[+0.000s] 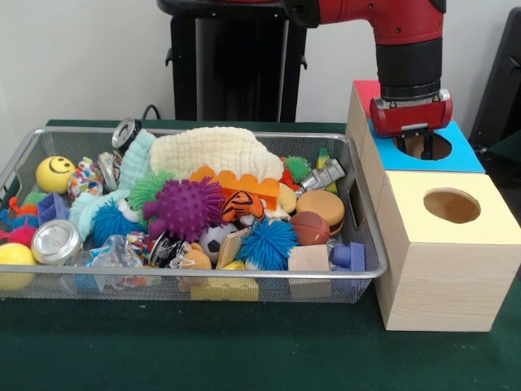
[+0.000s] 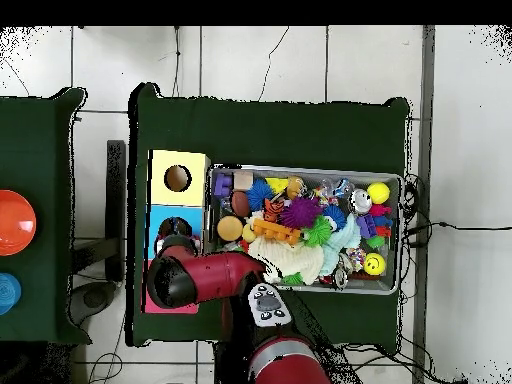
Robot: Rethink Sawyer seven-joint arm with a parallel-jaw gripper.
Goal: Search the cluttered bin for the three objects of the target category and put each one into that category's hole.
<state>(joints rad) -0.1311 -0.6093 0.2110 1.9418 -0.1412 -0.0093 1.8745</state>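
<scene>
My gripper (image 1: 416,147) hangs just above the round hole (image 1: 440,147) in the blue-topped box (image 1: 468,156), right of the wire bin (image 1: 203,134). In the overhead view the red arm (image 2: 205,275) covers the gripper over the blue box (image 2: 158,218). The bin is heaped with toys: a purple spiky ball (image 1: 183,208), a blue spiky ball (image 1: 267,243), a toy hamburger (image 1: 320,208), a small basketball (image 1: 309,228), a soccer ball (image 1: 216,240), a yellow smiley ball (image 1: 54,173), an orange block (image 1: 236,183) and a cream cloth (image 1: 216,151).
A yellow-topped wooden box (image 1: 452,269) with its own hole (image 1: 452,205) stands nearest the camera, and a red-topped box (image 1: 366,90) stands behind the blue one. Metal tins (image 1: 55,241) lie at the bin's left. An orange disc (image 2: 15,222) rests on a side table.
</scene>
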